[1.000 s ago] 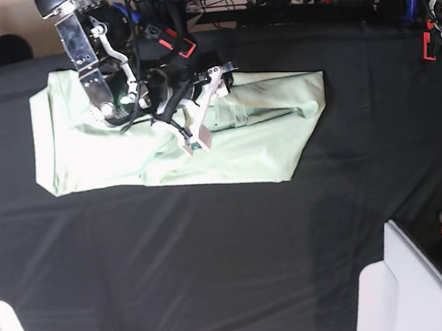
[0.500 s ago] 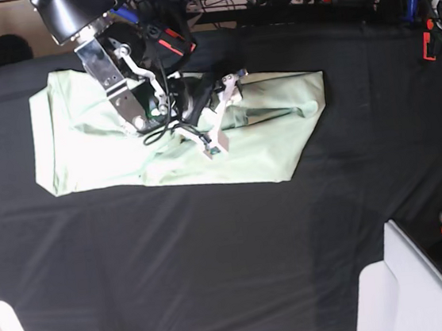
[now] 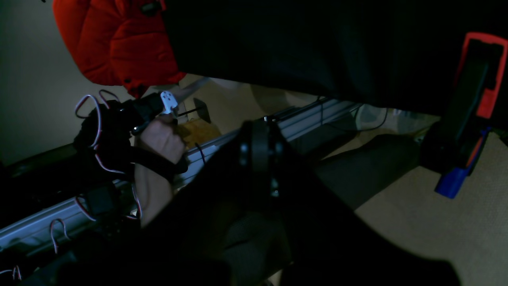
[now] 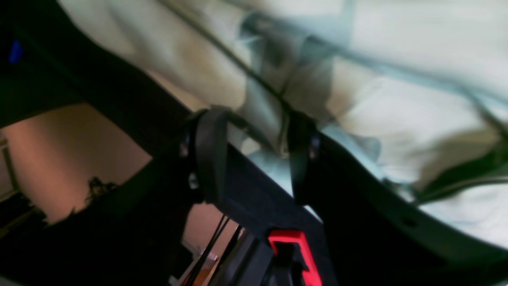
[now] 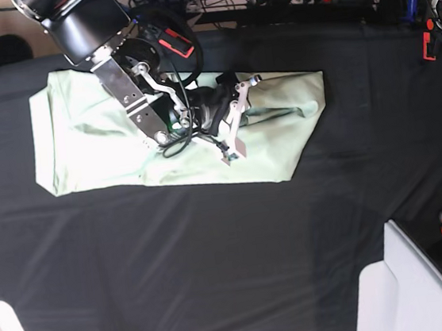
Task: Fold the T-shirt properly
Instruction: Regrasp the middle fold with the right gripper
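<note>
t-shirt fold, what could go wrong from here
The right hand is closing over a bunched ridge of the T-shirt, so it may pinch several layers and drag the fold crooked. The wrinkled sleeve area could get trapped inside. The left hand is parked off the black tablecloth, so nothing pins the shirt.

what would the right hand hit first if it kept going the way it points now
Most likely the T-shirt. In the wrist view the right hand points straight into bunched pale green cloth, which already sits between its fingers. Depth is blurry, so whether it is touching yet is unclear.
</note>
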